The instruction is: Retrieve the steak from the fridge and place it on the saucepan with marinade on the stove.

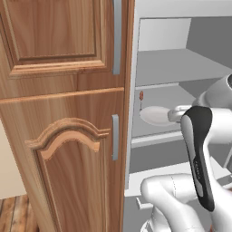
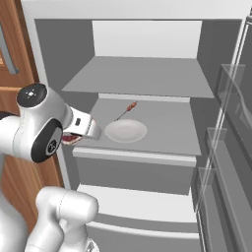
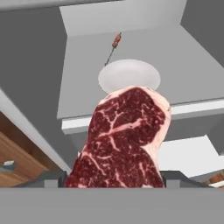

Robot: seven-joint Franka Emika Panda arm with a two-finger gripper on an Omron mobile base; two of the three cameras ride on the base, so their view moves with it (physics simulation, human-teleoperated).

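You get left base view from behind arm, close to wooden cabinet (image 1: 63, 136), angled right into fridge (image 1: 163, 68). Right base view faces fridge (image 2: 142, 78) interior head-on. Both share plate (image 1: 154, 114) shelf. Hand view sits near, just outside that shelf, looking in past steak (image 3: 122, 140).

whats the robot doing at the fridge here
The gripper holds the steak between its fingers, in front of the open fridge. A white plate and a red-tipped stick lie on the middle shelf behind. The steak is held just in front of the shelf's left front edge, near the wooden cabinet.
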